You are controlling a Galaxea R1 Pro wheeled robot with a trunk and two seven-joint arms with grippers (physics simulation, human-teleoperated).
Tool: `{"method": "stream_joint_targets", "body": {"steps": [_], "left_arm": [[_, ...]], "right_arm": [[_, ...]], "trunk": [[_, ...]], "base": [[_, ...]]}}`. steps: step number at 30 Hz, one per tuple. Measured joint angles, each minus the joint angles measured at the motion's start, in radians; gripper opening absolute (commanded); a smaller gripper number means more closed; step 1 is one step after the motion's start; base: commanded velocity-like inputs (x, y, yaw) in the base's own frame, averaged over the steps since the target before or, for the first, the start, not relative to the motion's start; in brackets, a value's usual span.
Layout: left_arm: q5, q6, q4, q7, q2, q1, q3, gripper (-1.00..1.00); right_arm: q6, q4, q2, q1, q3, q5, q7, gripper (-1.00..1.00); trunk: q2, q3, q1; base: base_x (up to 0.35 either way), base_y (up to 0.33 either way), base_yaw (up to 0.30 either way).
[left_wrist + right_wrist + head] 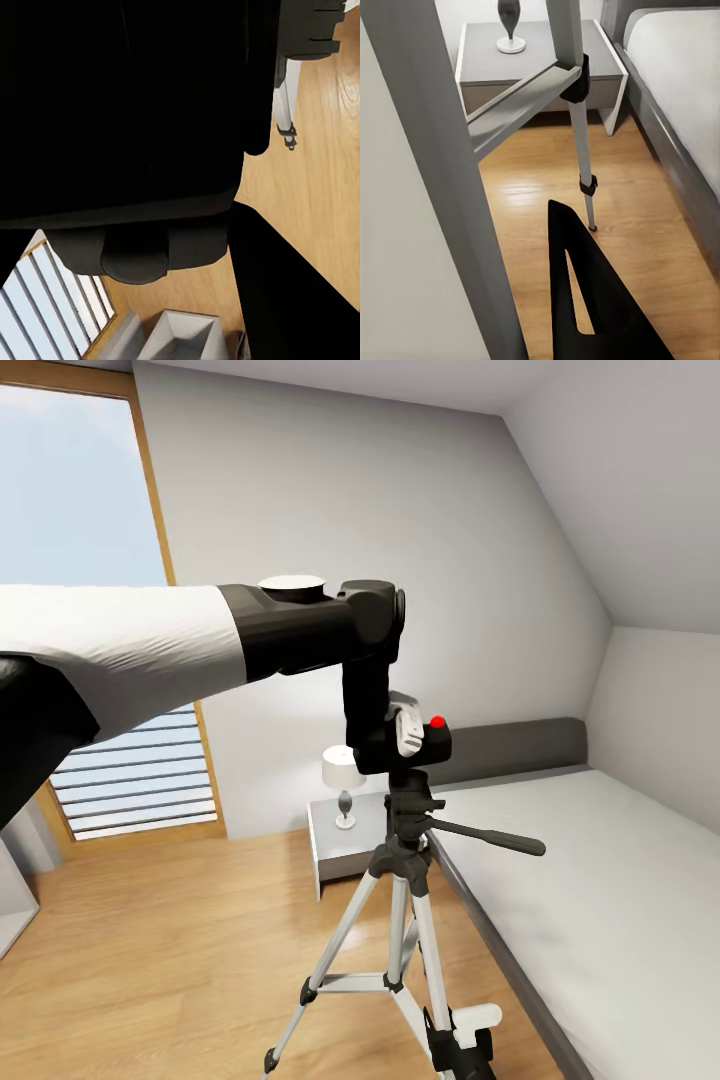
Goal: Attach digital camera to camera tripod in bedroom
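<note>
Left claw (405,745) pinches the digital camera (428,742) right atop the camera tripod (405,880) head.

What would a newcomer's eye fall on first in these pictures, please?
Probably the left arm reaching across the head view, its tool holding a small black camera with a red button right on top of the tripod. The tripod stands on the wood floor between a grey nightstand with a little lamp and the bed at the right.
</note>
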Motion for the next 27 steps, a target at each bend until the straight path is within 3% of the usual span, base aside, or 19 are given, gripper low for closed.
{"method": "stream_joint_targets", "body": {"steps": [27], "left_arm": [[0.0,0.001,-0.058,0.0,-0.001,0.0,-0.004,-1.0]], "right_arm": [[0.0,0.0,0.0,0.0,-0.003,0.004,-0.001,-1.0]], "trunk": [[0.0,0.0,0.0]], "base": [[0.0,0.0,0.0]]}}
